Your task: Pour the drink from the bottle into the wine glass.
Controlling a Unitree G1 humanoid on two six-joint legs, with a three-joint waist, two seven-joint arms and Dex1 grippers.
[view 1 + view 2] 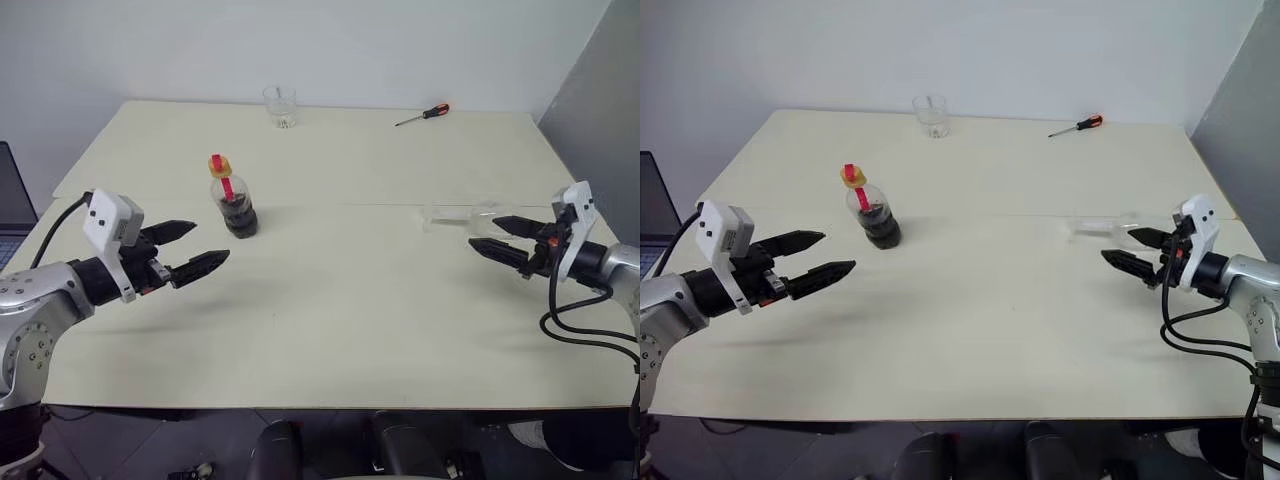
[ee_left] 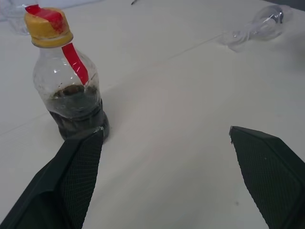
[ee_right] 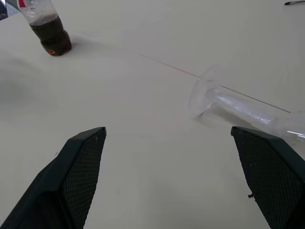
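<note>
The bottle (image 1: 231, 198) stands upright on the cream table (image 1: 330, 330), its yellow-orange cap (image 1: 219, 163) screwed on and a red label strip running down its neck; this bottle serves as the reference point. The drink (image 2: 76, 112) fills only the lower part of the bottle, dark brown. The wine glass (image 3: 243, 110) lies on its side on the table, well apart from the bottle toward the robot's right, its round foot turned toward the bottle and its bowl away from it. The left gripper (image 1: 190, 252) hangs above the table near the bottle, on the robot's side of it, fingers spread wide and grasping nothing. The right gripper (image 1: 502, 238) hangs well apart from the bottle, just beside the bowl end of the fallen glass, fingers likewise spread and empty; contact with the glass cannot be determined. A short clear tumbler (image 1: 280, 106) stands beyond the bottle near the far table edge. A screwdriver (image 1: 423, 115) with a red handle lies farther off, to the tumbler's right.
</note>
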